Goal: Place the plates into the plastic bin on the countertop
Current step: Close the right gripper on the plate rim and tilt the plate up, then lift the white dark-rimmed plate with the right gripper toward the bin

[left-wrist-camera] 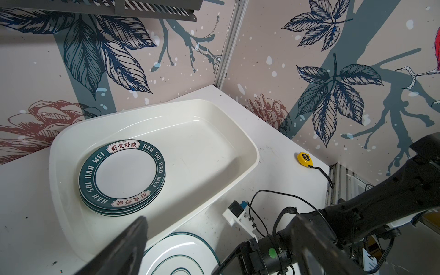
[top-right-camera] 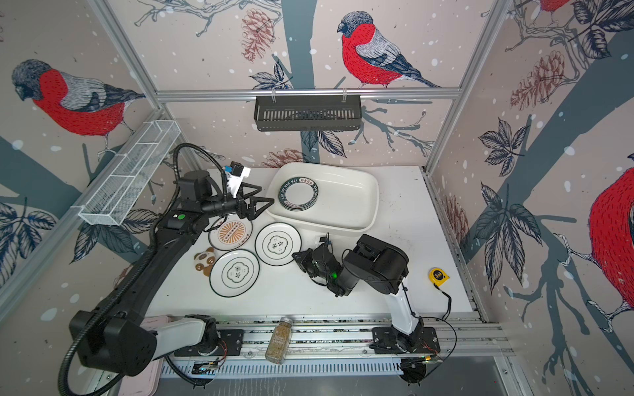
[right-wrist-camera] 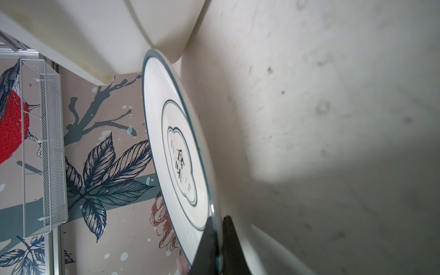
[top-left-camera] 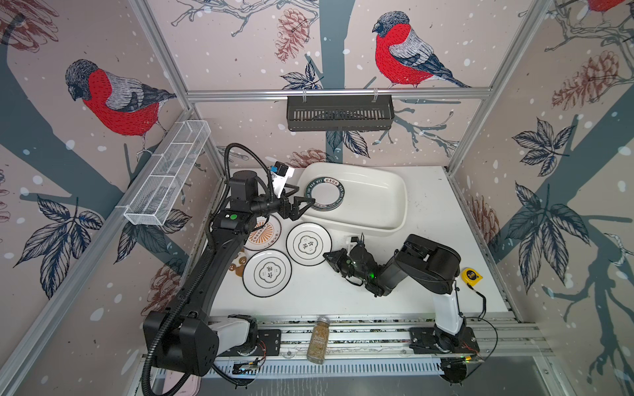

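The white plastic bin [top-left-camera: 374, 202] sits at the back of the countertop [top-left-camera: 343, 295]. Inside it, at its left end, lies a stack of plates [top-left-camera: 324, 193] topped by a green lettered-rim one [left-wrist-camera: 123, 173]. Three more plates lie in front of the bin: an orange sunburst plate [top-left-camera: 262, 233] partly under the left arm, and two flower-emblem plates [top-left-camera: 308, 243] [top-left-camera: 267, 272]. My right gripper [top-left-camera: 328, 258] is shut on the right rim of the nearer-to-bin flower plate [right-wrist-camera: 181, 154], one finger above and one below. My left gripper [top-left-camera: 303, 205] hovers open and empty at the bin's left rim.
A brown cookie-like coaster [top-left-camera: 240, 264] lies left of the plates. A yellow tape measure [top-left-camera: 470, 276] sits at the right edge. A spice jar [top-left-camera: 317, 339] lies on the front rail. A black basket [top-left-camera: 339, 113] and a wire rack [top-left-camera: 168, 171] hang on the walls.
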{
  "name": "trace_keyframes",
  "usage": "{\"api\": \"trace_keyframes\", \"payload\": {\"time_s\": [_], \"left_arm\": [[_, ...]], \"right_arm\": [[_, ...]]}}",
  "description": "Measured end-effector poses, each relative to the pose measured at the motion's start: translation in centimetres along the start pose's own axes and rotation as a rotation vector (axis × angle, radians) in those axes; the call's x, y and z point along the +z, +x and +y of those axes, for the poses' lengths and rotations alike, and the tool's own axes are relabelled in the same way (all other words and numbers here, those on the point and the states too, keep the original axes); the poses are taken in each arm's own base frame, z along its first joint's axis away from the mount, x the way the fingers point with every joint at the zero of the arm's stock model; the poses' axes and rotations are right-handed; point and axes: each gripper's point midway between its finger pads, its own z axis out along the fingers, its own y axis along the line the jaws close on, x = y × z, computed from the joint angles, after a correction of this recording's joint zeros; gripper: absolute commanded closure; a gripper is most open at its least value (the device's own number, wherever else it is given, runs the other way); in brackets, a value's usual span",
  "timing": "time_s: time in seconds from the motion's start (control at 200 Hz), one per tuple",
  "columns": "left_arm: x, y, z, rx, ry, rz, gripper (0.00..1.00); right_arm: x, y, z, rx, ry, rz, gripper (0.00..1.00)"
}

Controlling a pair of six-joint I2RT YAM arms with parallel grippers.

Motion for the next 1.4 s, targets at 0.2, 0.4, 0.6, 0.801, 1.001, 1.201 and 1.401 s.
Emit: {"api": "trace_keyframes", "payload": {"time_s": [0.2, 0.4, 0.6, 0.801, 1.001, 1.201, 1.401], "left_arm": [[0.0, -0.2, 0.0, 0.003, -0.002, -0.002, 0.06], [-0.3, -1.0, 0.2, 0.019, -0.025, -0.014, 0.06], [-0.4, -1.4, 0.4, 0.023, -0.049, -0.017, 0.06], [-0.6, -1.8, 0.7, 0.034, -0.073, -0.020, 0.06], [0.1, -1.5, 2.0, 0.015, -0.102, -0.002, 0.06], [0.1, -1.6, 2.5, 0.015, -0.128, 0.002, 0.06], [-0.1, -1.4, 3.0, 0.036, -0.160, 0.019, 0.06]], "right_arm": [[-0.1, 0.3, 0.0, -0.001, -0.007, 0.017, 0.97], [-0.6, 0.6, 0.1, -0.003, -0.034, 0.032, 0.98], [-1.3, 0.9, -0.1, -0.005, -0.027, 0.042, 0.98], [-1.5, 1.3, -0.3, -0.026, -0.010, 0.058, 0.98], [-2.7, 2.1, -0.7, -0.032, 0.007, 0.081, 0.98], [-3.5, 2.2, 0.0, -0.059, -0.001, 0.082, 0.98], [-4.0, 2.3, 0.0, -0.067, 0.000, 0.086, 0.98]]}}
